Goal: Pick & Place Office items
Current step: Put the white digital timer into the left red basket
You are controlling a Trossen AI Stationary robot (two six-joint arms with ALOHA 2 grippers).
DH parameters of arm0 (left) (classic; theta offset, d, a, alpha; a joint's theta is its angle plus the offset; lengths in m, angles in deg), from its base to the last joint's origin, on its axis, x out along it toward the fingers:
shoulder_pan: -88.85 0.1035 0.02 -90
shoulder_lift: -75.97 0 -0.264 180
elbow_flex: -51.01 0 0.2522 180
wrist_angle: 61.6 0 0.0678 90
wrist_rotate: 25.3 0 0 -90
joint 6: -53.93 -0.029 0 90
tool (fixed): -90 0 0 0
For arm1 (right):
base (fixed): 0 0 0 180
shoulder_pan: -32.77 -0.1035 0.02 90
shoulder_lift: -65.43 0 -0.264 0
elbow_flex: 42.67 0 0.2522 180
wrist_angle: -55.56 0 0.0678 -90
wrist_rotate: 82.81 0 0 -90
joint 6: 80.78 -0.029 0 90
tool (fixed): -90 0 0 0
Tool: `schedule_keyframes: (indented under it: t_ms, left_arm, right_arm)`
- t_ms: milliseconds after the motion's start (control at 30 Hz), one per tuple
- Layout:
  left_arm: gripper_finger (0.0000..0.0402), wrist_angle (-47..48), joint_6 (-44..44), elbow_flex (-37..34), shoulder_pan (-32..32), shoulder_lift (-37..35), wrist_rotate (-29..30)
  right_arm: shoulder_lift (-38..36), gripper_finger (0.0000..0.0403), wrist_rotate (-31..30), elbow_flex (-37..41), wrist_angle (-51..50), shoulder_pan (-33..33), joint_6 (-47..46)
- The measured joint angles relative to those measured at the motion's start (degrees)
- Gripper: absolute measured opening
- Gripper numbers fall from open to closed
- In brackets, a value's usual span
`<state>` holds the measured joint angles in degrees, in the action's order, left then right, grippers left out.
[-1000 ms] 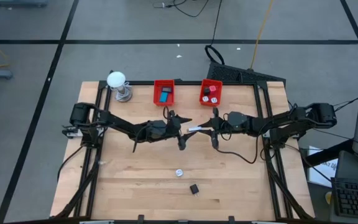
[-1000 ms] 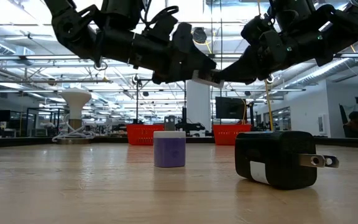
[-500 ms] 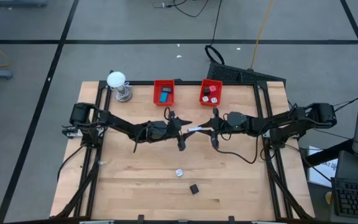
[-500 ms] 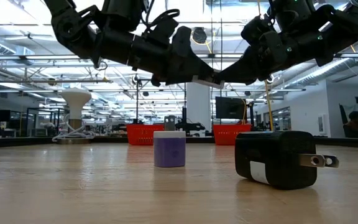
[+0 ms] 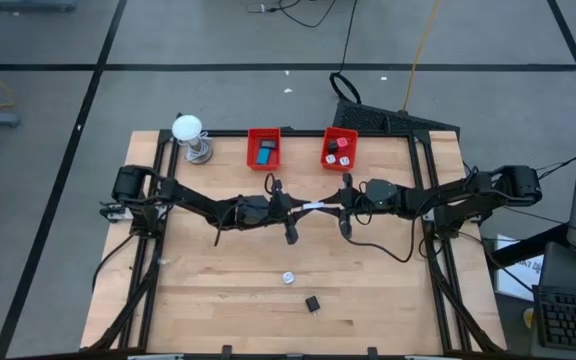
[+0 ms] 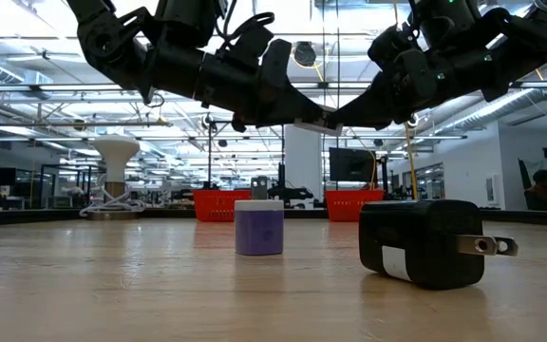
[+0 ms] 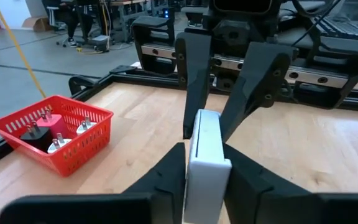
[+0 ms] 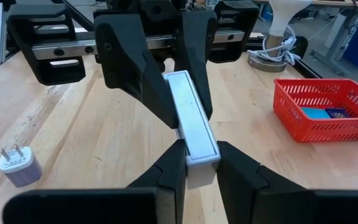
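Above the desk's [image 5: 368, 290] middle, left gripper [image 5: 302, 209] and right gripper [image 5: 330, 208] each have jaws clamped on opposite ends of one white bar [image 5: 315, 207], seemingly a handover toward a bin [image 5: 340, 147].

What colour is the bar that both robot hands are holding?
White. The bar shows best in the right wrist view, with the left gripper and right gripper clamped on its ends.

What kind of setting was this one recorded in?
Most likely a robotics lab or open workshop floor: a wooden table on a metal frame stands on grey floor marked with black tape lines, with workstation rows and monitors under strip lights behind.
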<state>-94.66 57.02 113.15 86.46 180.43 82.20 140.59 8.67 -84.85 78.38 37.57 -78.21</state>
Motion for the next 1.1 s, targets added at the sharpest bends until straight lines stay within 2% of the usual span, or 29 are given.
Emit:
schedule_keyframes:
  t_ms: [133, 300, 500, 600, 800, 900, 1100]
  left_arm:
    - [0.0061, 0.38, -0.48, 0.00, 0.02, 0.00, 0.14]
    - [0.0068, 0.54, -3.23, 0.00, -0.03, -0.49, 0.17]
    - [0.0069, 3.50, -4.18, -0.07, -0.30, -5.00, 1.35]
    - [0.0059, 9.06, -4.52, 0.00, -0.17, -8.93, 2.84]
    - [0.0073, 21.23, -4.72, -0.02, -0.11, -15.70, 5.13]
    - [0.0067, 25.05, -4.74, -1.39, -0.13, -18.40, 6.16]
    - [0.0057, 20.05, -2.22, -9.28, -0.13, -22.67, 6.59]
  right_arm:
    - [0.00, 0.0060, 0.11, 0.00, -0.05, 0.00, -0.02]
    - [0.00, 0.0074, 0.16, 0.00, 0.06, 0.00, -1.40]
    - [-0.23, 0.0111, 0.42, -0.02, -0.52, -0.04, -2.32]
    - [-1.30, 0.0127, 0.58, 0.00, -1.99, -0.05, -2.03]
    - [-6.27, 0.0152, 0.51, 0.00, -7.41, -0.04, -1.88]
    - [-9.67, 0.0159, 0.48, 0.12, -12.04, -0.04, -0.66]
    - [-16.75, 0.0161, 0.32, 6.27, -11.20, -0.04, 0.58]
